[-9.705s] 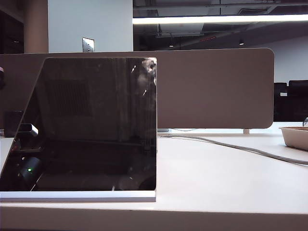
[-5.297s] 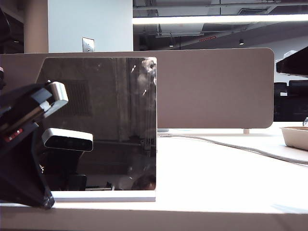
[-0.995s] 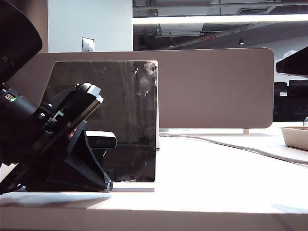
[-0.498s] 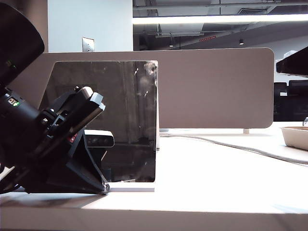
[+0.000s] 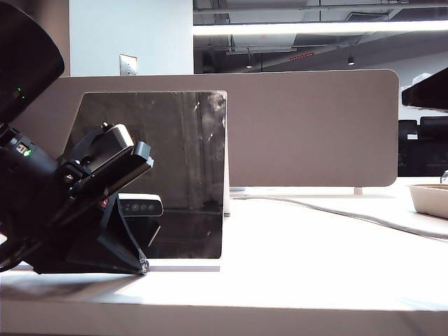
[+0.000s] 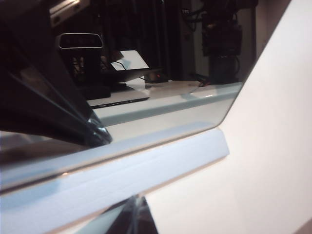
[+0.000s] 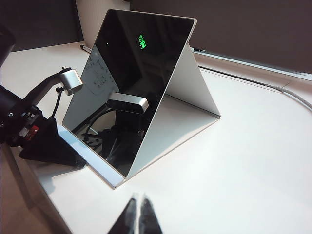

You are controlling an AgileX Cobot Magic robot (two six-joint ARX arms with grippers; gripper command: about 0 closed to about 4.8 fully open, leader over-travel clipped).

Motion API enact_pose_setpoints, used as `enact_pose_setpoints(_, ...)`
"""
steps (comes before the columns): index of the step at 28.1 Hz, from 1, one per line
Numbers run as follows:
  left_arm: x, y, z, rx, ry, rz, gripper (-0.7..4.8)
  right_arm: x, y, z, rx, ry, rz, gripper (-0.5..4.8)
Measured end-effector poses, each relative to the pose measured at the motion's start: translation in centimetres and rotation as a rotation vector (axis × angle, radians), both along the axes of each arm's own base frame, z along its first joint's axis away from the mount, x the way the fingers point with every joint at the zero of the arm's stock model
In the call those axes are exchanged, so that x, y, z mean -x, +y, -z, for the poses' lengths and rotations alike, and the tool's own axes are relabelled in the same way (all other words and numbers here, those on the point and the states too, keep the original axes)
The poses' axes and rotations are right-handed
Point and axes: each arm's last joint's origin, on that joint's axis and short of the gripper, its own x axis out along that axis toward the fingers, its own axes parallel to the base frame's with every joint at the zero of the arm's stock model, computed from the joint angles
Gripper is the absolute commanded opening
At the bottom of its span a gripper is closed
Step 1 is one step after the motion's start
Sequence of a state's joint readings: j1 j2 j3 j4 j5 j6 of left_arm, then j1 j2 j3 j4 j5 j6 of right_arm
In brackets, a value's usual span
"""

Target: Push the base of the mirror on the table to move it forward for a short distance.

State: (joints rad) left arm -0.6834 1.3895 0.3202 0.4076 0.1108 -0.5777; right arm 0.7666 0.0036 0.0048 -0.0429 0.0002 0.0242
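The table (image 5: 322,252) is a wide white surface, and behind it stands a long grey-brown divider panel (image 5: 308,129). On the left part of the table stands the mirror (image 5: 189,154), a dark glossy square that leans back on a white stand (image 7: 192,85); in the right wrist view the stand makes a tent shape behind the glass. Along the bottom edge of the mirror runs the base (image 5: 183,267), a thin flat white slab that lies on the table.

The left arm (image 5: 42,182) is big and black and covers the lower left part of the mirror in the exterior view. The left gripper (image 5: 142,266) is down at table level, with its tip at the front edge of the base, and it seems to touch it. In the left wrist view the dark tip (image 6: 134,219) sits right against the white slab, and the two fingers look pressed together, with nothing between them.

The right gripper (image 7: 137,214) is well apart from the mirror, above the bare table on the side of the mirror's front corner. Its two fingers are together and hold nothing.

A grey cable (image 5: 336,210) runs across the table to the right of the mirror, and a pale tray (image 5: 428,198) stands at the far right edge.
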Motion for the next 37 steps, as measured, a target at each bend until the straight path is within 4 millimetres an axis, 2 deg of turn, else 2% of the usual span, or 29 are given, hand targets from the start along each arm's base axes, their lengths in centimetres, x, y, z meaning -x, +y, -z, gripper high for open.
enact_pose_setpoints(13, -0.6, 0.6, -0.1, -0.002, -0.008, -0.05, -0.02, 0.0, 0.0, 0.0, 0.0, 0.0, 0.0, 0.22)
enact_pose_setpoints(30, -3.1, -1.3, -2.2, -0.021, 0.011, -0.048, -0.02, 0.0, 0.0, 0.0, 0.0, 0.0, 0.0, 0.22)
enact_pose_setpoints(37, -2.6, -1.3, -3.2, 0.025, 0.053, 0.054, -0.02, 0.0, 0.0, 0.0, 0.0, 0.0, 0.0, 0.22)
